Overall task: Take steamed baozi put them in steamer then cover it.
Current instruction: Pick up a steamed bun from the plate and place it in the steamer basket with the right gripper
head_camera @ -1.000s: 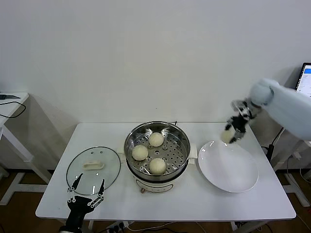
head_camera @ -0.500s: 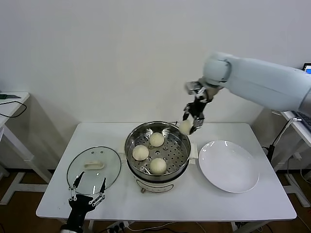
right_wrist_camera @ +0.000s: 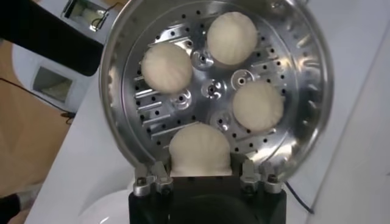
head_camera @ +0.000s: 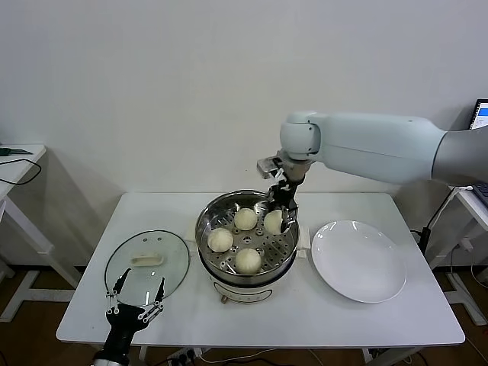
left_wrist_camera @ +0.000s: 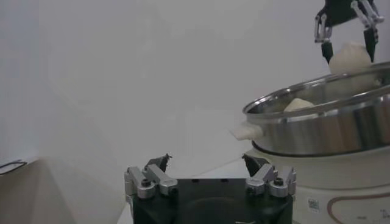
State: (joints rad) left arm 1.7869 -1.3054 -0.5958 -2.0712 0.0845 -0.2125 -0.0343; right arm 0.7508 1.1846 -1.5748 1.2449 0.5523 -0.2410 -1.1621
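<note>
The steel steamer (head_camera: 268,245) stands mid-table with three baozi (head_camera: 245,219) lying on its perforated tray. My right gripper (head_camera: 279,217) reaches down inside the pot at its far right side, shut on a fourth baozi (head_camera: 274,221). In the right wrist view that bun (right_wrist_camera: 200,149) fills the gap in the gripper (right_wrist_camera: 201,173), just above the tray (right_wrist_camera: 210,88). The glass cover (head_camera: 171,259) lies flat to the left of the steamer. At the cover's front edge my left gripper (head_camera: 136,293) waits open, with nothing in it (left_wrist_camera: 207,161).
A bare white plate (head_camera: 358,261) sits to the right of the steamer. The white table (head_camera: 91,229) ends close in front of the left gripper. A side table (head_camera: 15,156) stands far left, and a screen (head_camera: 479,122) shows at the right edge.
My right arm has swung left from above the plate to the steamer and lowered the baozi into the pot. The left gripper has stayed in place.
</note>
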